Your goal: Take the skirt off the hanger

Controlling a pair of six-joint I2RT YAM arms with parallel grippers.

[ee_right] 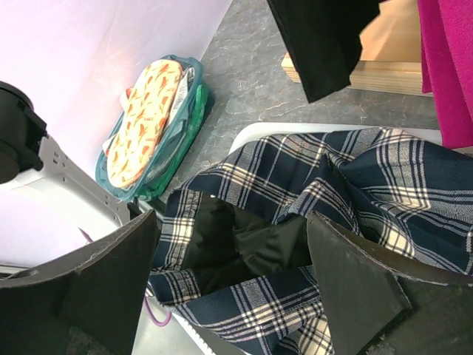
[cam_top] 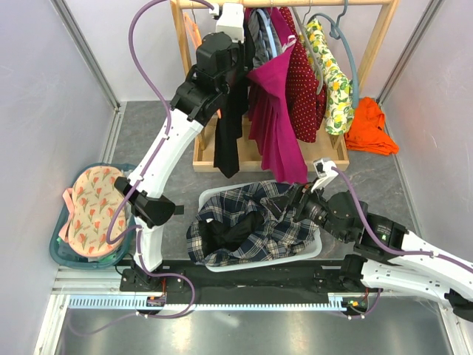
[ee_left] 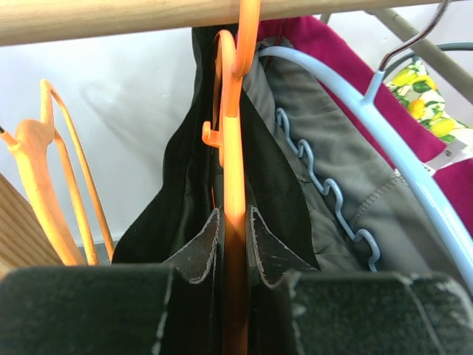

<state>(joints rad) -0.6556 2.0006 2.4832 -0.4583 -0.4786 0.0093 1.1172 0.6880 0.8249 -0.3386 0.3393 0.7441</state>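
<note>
Up at the wooden rail (ee_left: 111,18), the left gripper (ee_left: 233,222) pinches the orange hanger (ee_left: 235,148) carrying the black skirt (ee_left: 162,214), a light, limp cloth likely best tugged at its waistband; the right gripper (ee_right: 233,222) gapes wide over plaid laundry (ee_right: 384,170).

Orange hanger (ee_left: 235,185) at L end of clothes (ee_left: 310,148); floor (cam_top: 137,122) L of rack (cam_top: 201,154) open.

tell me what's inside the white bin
A crumpled navy-and-white plaid garment fills the white bin, with black fabric showing in its folds. It covers the bin's floor, so anything underneath cannot be seen.
</note>
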